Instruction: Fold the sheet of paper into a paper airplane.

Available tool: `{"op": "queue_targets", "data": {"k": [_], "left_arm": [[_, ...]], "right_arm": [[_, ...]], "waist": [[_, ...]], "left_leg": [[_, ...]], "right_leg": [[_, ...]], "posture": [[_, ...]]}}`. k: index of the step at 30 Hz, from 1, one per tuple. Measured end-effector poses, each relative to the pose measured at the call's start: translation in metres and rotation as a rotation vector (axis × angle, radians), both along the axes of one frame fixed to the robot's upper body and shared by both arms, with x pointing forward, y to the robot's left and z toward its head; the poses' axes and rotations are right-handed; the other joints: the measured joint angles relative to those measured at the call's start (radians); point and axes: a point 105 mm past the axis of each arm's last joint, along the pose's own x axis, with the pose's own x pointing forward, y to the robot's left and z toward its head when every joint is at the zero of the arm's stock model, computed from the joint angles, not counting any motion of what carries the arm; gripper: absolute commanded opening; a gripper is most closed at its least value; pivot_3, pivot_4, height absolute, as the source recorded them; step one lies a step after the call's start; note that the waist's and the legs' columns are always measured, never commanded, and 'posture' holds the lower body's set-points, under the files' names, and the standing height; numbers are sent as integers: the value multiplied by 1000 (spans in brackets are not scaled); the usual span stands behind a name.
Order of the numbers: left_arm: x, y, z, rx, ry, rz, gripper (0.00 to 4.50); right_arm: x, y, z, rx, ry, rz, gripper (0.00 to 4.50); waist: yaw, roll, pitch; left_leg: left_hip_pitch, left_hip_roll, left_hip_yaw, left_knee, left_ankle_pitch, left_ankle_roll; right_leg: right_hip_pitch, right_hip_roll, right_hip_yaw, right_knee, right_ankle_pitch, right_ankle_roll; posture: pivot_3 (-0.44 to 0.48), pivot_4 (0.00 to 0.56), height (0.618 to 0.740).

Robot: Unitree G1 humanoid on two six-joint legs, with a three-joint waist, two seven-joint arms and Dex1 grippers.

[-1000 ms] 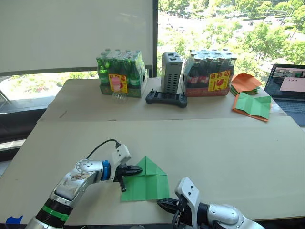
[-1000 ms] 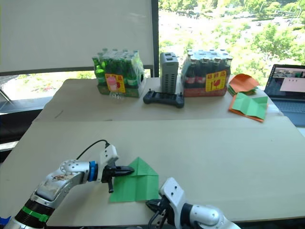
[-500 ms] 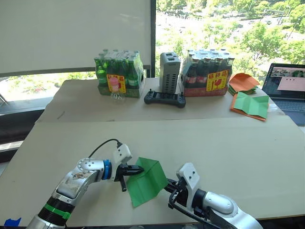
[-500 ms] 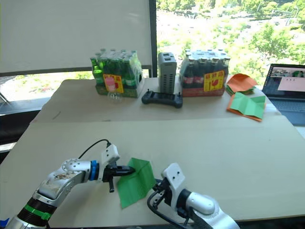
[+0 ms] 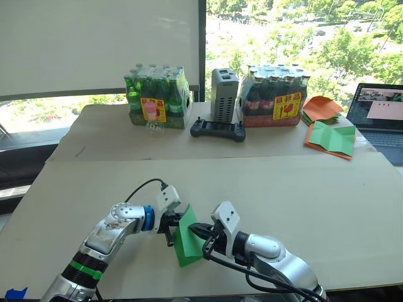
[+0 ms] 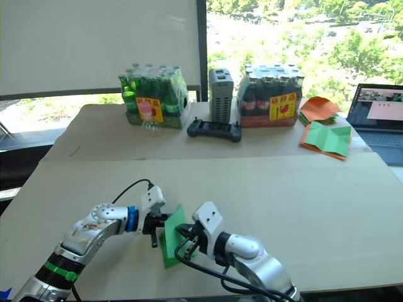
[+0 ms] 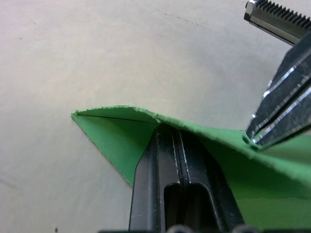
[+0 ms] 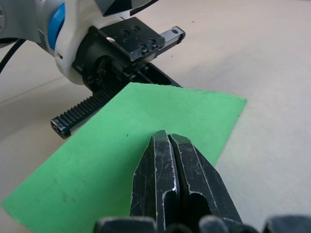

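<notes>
Low in the centre of the left eye view, the sheet of paper [image 5: 186, 238] stood lifted off the worktop [image 5: 302, 195], folded over and pinched from both sides. The left tool [image 5: 174, 221] came in from the left of the frame with its fingers together under the paper's fold; in the left wrist view the green sheet draped over the closed fingers [image 7: 177, 160], so it looked clamped on or pressed against the crease, though the exact contact was hidden. The right tool [image 5: 196, 229] met it from the right, and the right wrist view showed its fingers [image 8: 172, 170] shut tight with the green paper lying flat behind them and the left tool just beyond.

Judging by this, the step in hand was the centre fold: the nose corners seemed already turned in, and the two halves were being brought together along the middle line. The paper was not yet a pointed wedge with wings.

The next move probably called for laying the doubled sheet back down on the worktop, keeping its edges aligned, and pressing along the spine to set the crease before any wing flap was bent. Thin paper held at two close points could slip or buckle, so a steady grip mattered.
</notes>
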Motion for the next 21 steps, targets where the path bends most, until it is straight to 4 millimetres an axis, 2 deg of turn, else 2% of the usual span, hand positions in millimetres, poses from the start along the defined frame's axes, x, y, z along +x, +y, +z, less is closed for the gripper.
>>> {"op": "queue_targets", "data": {"k": [5, 10, 12, 17, 21], "left_arm": [[2, 3, 0, -2, -2, 11, 19], [-7, 37, 3, 40, -11, 100, 19], [-8, 47, 5, 47, -8, 140, 19], [-13, 56, 7, 47, 1, 186, 19], [-13, 57, 26, 1, -31, 202, 19]], "right_arm": [[5, 2, -3, -15, -6, 7, 0], [10, 4, -16, -71, 9, 5, 0], [11, 5, -16, -76, 3, 13, 0], [12, 9, -16, -86, -10, 32, 0], [14, 12, -16, -88, -12, 39, 0]], "waist": [[-11, 0, 0], [-36, 0, 0], [-36, 0, 0], [-38, 0, 0], [-41, 0, 0]], "left_leg": [[0, 0, 0, 0, 0, 0], [-2, 1, 0, -1, 0, 0], [-4, 1, 0, 0, 0, 0], [-5, 1, 1, 0, 0, -1], [-5, 1, 1, 0, 0, -1]], "right_leg": [[-1, 0, 0, 0, 0, 0], [-6, 0, 1, 3, 0, 0], [-7, 0, 1, 3, 0, 0], [-8, 1, 1, 3, 0, 0], [-8, 1, 1, 4, 0, 0]], "posture": [[0, 150, 719], [0, 150, 719], [0, 150, 719], [0, 150, 719], [0, 150, 719]]}}
